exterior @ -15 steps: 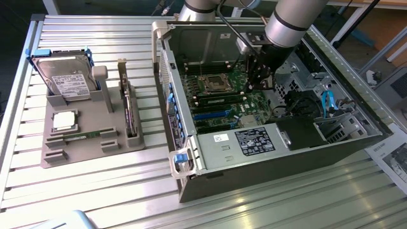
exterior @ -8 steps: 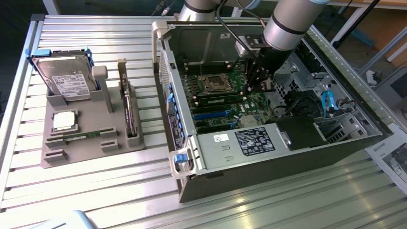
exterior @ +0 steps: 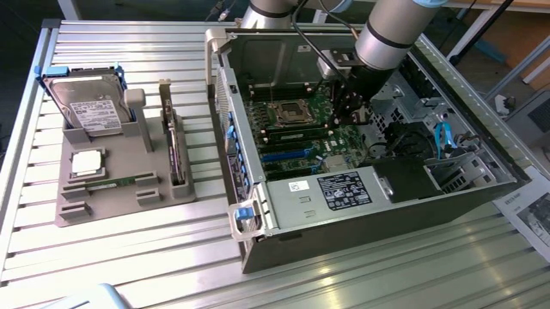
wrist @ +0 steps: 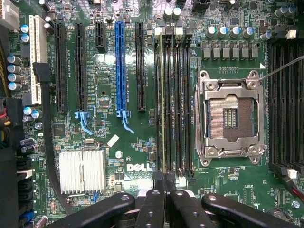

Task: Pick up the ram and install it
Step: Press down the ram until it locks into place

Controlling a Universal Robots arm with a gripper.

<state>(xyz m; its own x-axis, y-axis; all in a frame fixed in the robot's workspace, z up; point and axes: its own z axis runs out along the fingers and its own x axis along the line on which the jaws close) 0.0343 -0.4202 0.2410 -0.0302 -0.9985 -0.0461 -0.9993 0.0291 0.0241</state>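
A ram (wrist: 164, 104) stands edge-on in one of the black memory slots beside the empty processor socket (wrist: 230, 116), showing as a thin green-yellow line along the slot's whole length. My gripper (wrist: 164, 183) is shut, its two black fingertips pressed together right at one end of that stick. I cannot tell whether they touch it. In the exterior view the gripper (exterior: 351, 119) hangs inside the open computer case (exterior: 344, 193), over the motherboard (exterior: 292, 138). A second, similar ram (exterior: 114, 184) stands on its long edge in the grey fixture (exterior: 120, 212) on the exterior view's left.
The fixture also carries a hard drive (exterior: 90, 109), a square silver processor chip (exterior: 89, 163) and a dark expansion card (exterior: 174, 151). On the board are a blue card slot (wrist: 120, 66), a finned heat sink (wrist: 81, 171) and black cables. Case walls and drive bays ring the board.
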